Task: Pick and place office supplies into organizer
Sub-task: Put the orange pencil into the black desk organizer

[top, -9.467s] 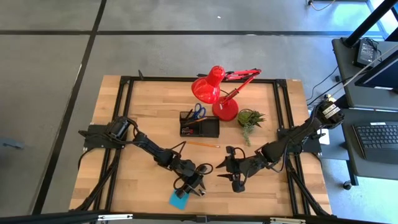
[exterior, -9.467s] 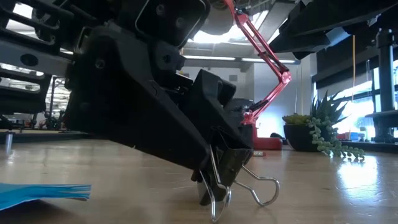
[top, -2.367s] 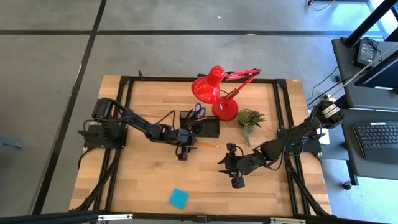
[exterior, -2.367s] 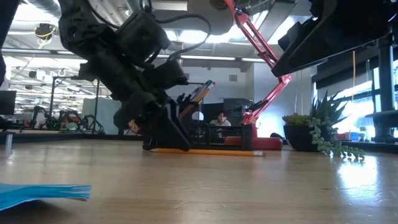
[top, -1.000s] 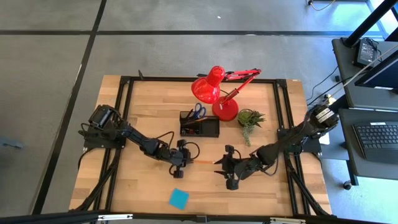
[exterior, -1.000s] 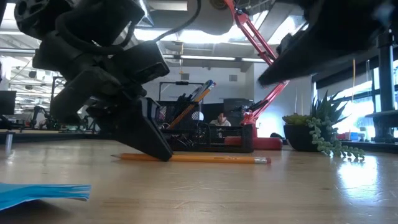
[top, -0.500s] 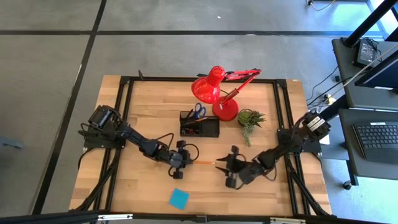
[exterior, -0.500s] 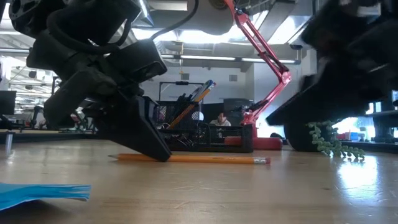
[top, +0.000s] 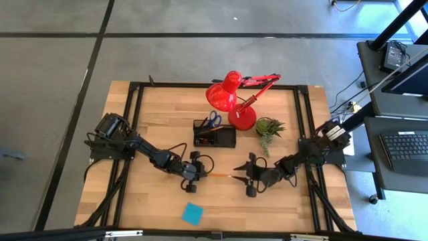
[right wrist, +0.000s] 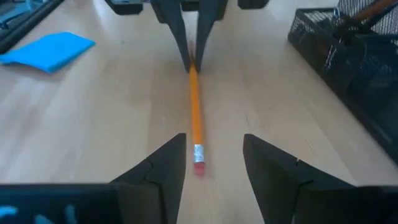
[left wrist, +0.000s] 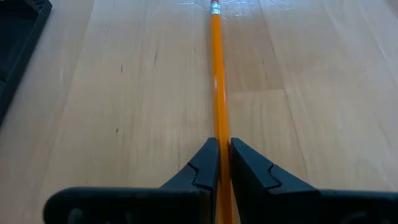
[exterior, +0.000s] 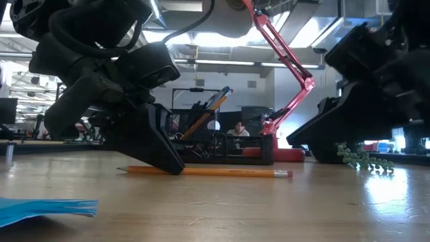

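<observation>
On the worktop (top: 154,107), organizer (top: 215,137) sits behind; blue sticky-note pad (top: 192,213) lies near the front edge. Left tool (left wrist: 219,163) pinches one end of the orange pencil (right wrist: 194,121), flat on the wood. Right tool (right wrist: 212,158), fingers wide, has swung in to straddle the eraser end; half a second ago it hung farther forward. Likely a handover or joint lift.

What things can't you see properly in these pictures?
- Pencil: low view, part of it is hidden behind the left gripper.
- Organizer: high view, the small things inside are too tiny to name.
- Sticky-note pad: low view, cut off by the picture's edge.
</observation>
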`<action>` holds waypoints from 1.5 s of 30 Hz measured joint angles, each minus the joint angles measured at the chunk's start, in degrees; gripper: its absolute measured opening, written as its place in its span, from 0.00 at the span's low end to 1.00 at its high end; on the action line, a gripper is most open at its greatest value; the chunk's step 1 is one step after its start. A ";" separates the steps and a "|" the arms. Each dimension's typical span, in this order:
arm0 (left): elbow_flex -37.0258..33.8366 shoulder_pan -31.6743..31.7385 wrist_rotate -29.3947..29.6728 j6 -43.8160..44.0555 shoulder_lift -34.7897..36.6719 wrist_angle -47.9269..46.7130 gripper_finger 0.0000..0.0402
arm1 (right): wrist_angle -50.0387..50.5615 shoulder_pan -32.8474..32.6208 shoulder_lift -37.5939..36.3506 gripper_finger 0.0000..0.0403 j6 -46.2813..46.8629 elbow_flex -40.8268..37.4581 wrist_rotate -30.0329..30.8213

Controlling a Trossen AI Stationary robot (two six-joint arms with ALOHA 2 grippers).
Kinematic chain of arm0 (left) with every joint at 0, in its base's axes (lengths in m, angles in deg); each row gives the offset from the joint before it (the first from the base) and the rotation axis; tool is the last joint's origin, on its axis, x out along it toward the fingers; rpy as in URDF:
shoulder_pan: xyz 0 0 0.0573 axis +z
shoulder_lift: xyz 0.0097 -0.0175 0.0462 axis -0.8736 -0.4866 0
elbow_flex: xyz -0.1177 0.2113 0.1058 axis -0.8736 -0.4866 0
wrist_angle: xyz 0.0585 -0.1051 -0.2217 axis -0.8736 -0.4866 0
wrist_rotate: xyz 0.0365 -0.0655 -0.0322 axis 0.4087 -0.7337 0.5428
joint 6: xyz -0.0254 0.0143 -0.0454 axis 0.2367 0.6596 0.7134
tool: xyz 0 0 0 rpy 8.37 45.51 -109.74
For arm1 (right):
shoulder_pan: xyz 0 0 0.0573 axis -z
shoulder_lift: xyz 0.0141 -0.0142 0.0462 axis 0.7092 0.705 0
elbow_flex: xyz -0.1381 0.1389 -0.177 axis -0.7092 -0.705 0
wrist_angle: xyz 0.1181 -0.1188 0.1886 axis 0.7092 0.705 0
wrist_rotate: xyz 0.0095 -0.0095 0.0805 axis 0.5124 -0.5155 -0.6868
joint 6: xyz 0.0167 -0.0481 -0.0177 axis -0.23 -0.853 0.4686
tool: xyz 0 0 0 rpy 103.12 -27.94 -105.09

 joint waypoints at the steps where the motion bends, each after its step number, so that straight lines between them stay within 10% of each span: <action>1: 0.01 0.00 0.01 -0.36 0.00 0.02 0.07 | -0.11 0.38 0.39 0.40 0.01 0.04 -0.30; 45: 0.06 0.09 0.28 -0.15 0.00 -0.05 0.07 | 2.73 1.46 10.31 0.40 2.52 6.18 1.09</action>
